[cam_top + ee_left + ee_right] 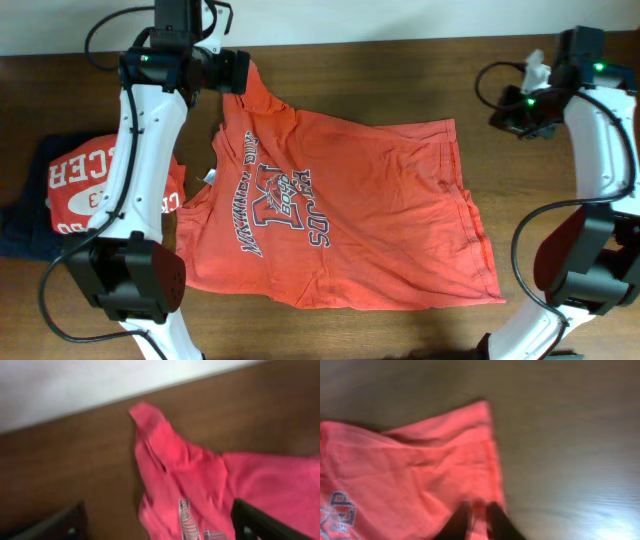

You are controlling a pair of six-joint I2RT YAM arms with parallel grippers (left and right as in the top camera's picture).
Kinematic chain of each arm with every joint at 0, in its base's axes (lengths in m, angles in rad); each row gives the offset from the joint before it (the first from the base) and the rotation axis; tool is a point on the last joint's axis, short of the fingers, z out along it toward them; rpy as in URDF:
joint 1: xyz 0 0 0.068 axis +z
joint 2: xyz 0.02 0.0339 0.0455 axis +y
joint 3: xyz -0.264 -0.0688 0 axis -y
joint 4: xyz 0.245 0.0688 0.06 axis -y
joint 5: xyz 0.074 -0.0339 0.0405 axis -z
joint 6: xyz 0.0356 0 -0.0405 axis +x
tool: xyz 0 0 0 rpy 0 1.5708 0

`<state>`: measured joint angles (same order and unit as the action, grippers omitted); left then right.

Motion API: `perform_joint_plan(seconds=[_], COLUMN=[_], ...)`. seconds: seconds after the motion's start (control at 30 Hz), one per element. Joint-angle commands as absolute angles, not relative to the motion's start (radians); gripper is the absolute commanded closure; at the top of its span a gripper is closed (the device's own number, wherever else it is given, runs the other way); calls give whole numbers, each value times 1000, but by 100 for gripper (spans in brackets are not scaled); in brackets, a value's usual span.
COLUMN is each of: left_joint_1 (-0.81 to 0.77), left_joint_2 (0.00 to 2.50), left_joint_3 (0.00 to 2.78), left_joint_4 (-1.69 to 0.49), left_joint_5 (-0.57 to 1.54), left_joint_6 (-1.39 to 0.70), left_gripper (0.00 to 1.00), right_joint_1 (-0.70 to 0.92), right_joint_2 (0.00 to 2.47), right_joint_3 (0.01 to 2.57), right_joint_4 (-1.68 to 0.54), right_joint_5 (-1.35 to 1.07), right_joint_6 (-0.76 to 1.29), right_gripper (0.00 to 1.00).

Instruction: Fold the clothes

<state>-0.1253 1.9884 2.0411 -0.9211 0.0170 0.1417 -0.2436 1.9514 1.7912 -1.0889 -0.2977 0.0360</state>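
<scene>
The orange-red T-shirt (360, 210) lies spread flat on the wooden table, navy lettering facing up, with one sleeve pointing to the back left (262, 95). My left gripper (238, 72) hovers over that sleeve. In the left wrist view its fingers (157, 525) are wide open and empty, with the sleeve (165, 445) between and beyond them. My right gripper (508, 112) is at the back right, off the shirt's far corner. In the blurred right wrist view its fingers (480, 520) are close together above the shirt's corner (445, 450), holding nothing I can see.
A red shirt with white print (80, 185) lies on a dark navy garment (22, 215) at the table's left edge, beside my left arm. The table's back edge meets a white wall (75, 385). Bare wood (570, 435) lies right of the shirt.
</scene>
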Motion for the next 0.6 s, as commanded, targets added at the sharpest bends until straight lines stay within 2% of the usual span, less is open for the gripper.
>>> perform_joint_plan(seconds=[0.0,0.03,0.1,0.37,0.57], left_joint_1=[-129,-129,-129,-130,-130], left_joint_2=[1966,1961,1951,1938,1938], left_joint_3=[2051,2051,2051,2051,2051], left_joint_4=[-998,-1036,-1072,-1116,-1115], left_joint_5=[91,118,141,165,165], left_joint_6=[154,154,150,147,147], left_gripper=[22,30,37,41,41], right_joint_1=[-166,-143,-118,-46,-68], right_joint_2=[1991,2020,2063,2286,2326], right_joint_3=[1720,1698,1682,1679,1679], right_joint_4=[-1029,-1012,-1000,-901,-799], right_joint_5=[-315,-283,-280,-247,47], right_joint_6=[38,70,72,123,238], right_gripper=[96,96,96,96,96])
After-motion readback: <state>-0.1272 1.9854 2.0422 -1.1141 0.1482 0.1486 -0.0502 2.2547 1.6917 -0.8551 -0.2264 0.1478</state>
